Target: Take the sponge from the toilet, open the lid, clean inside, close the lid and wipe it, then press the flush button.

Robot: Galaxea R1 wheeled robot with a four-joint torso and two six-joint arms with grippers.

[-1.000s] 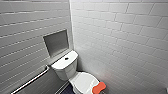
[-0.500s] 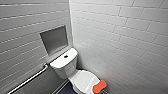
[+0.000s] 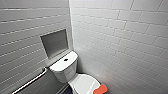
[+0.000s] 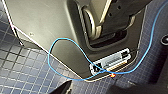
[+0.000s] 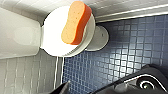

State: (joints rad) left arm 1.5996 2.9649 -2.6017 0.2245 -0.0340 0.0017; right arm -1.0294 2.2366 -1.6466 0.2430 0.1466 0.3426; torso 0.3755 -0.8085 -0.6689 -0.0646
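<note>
Pincers were fully open, right gripper [image 5: 61,89] and left gripper [image 4: 61,89] | orange-red peanut-shaped foam sponge [image 5: 75,22] was seen lying unheld on closed lid [image 5: 53,37] of white ceramic toilet [image 3: 65,67] | grasp was judged best taken from above, across its narrow waist.

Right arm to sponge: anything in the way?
Nothing visible does. The sponge lies flat on the closed lid of the toilet, toward the lid's front, with nothing on top of it or leaning against it.
</note>
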